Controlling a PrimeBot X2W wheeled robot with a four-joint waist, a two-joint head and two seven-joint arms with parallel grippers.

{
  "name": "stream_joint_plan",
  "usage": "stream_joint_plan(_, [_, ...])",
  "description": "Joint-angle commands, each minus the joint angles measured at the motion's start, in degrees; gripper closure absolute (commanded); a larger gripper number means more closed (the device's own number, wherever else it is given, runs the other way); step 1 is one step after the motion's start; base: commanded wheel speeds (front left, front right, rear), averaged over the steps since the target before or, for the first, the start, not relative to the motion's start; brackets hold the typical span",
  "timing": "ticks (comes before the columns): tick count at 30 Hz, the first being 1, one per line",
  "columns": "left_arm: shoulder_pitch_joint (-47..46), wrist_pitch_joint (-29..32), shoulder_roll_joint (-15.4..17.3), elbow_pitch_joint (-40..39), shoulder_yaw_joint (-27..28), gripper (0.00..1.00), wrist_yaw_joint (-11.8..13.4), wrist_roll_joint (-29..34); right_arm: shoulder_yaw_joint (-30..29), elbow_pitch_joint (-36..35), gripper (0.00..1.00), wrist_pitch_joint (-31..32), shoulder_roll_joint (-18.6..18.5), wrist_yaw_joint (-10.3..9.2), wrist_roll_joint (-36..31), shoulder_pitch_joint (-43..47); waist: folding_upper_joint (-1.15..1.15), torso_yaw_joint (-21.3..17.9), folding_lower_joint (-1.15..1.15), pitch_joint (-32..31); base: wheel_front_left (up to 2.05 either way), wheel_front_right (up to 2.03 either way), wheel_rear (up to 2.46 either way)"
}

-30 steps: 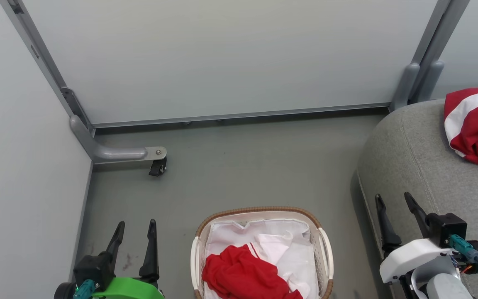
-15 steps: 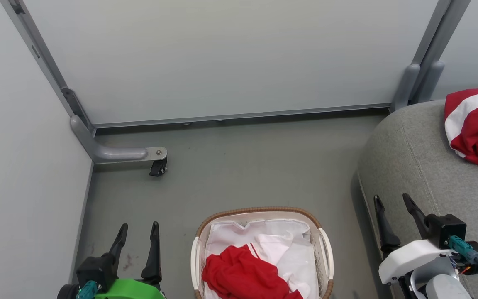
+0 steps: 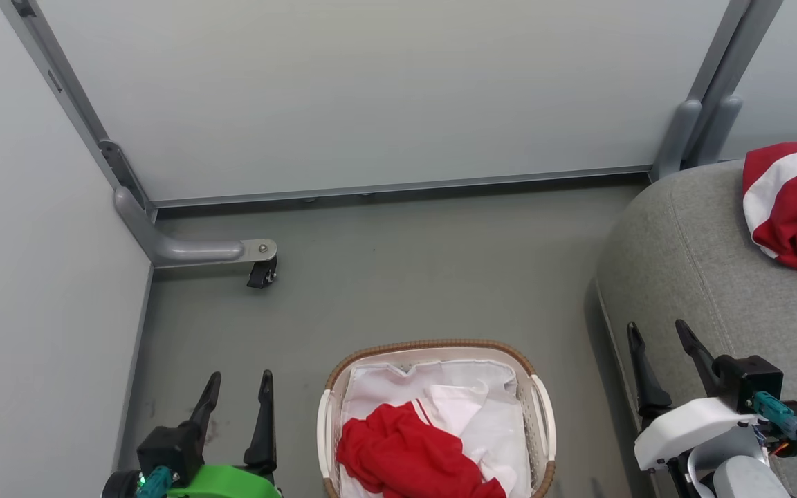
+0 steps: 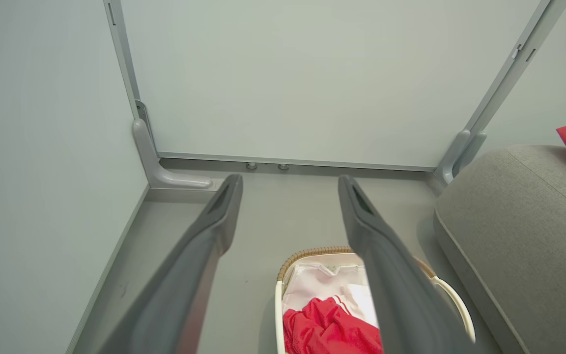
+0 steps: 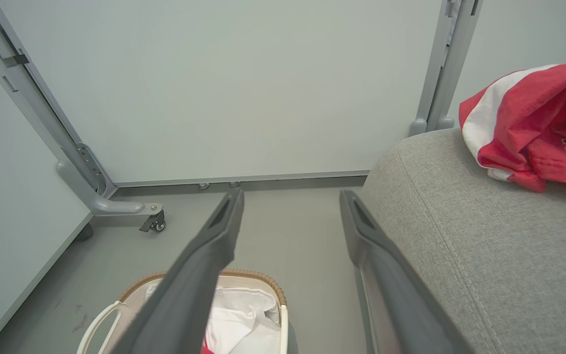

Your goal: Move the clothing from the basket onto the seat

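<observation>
One red garment (image 3: 405, 456) lies crumpled in the basket (image 3: 433, 344), on top of the white liner (image 3: 481, 408) and towards the basket's left, near side. The other red garment (image 3: 793, 200) has a broad white band and a dark print cut off by the picture edge. It already rests on the seat (image 3: 689, 277), well apart from the basket. The task looks half done: one piece across, one to go.

The basket stands on the grey floor (image 3: 405, 277) between the two arms. The left gripper (image 3: 241, 377) hovers just left of it, jaws spread wide and holding nothing. The right gripper (image 3: 656, 325) hangs at the seat's near edge, jaws equally wide and empty.

Over the last second little has changed. The whole head view has slid slightly (the camera's doing, not the basket's). Against the floor, the left gripper has edged a touch rightward, towards the basket, while the right one has scarcely stirred. Neither garment has moved. I judge this the start of a reach for the remaining garment, probably by the left arm, which must yet swing over the rim and come down.
</observation>
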Motion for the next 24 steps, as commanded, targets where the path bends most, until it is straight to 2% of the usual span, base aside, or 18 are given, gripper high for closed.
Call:
stream_joint_plan(1, [-1.22, -0.05, 0.04, 0.17, -0.49, 0.0, -0.33, 0.54, -0.33, -0.44, 0.0, -0.27, -0.24, -0.08, -0.13, 0.16, 0.0, 0.14, 0.0, 0.87, 0.0, 0.0, 0.0])
stream_joint_plan(13, [-12.88, -0.05, 0.06, 6.01, -7.96, 0.0, -0.38, 0.86, -2.27, -3.41, 0.0, -0.28, -0.23, -0.08, -2.09, -4.54, 0.0, -1.07, 0.0, 10.58, 0.0, 0.0, 0.0])
stream_joint_plan(19, [-21.54, -0.05, 0.12, 13.8, -15.51, 0.0, -0.4, 0.52, -3.5, -5.32, 0.0, -0.27, -0.24, -0.08, -2.24, -8.49, 0.0, -3.59, 0.0, 18.14, 0.0, 0.0, 0.0])
stream_joint_plan(24, [-29.16, 0.36, 0.16, 22.51, -24.95, 0.0, -0.4, -1.69, -4.39, -6.72, 0.0, -0.27, -0.21, -0.08, -1.5, -11.54, 0.0, -5.95, 0.0, 24.65, 0.0, 0.0, 0.0])
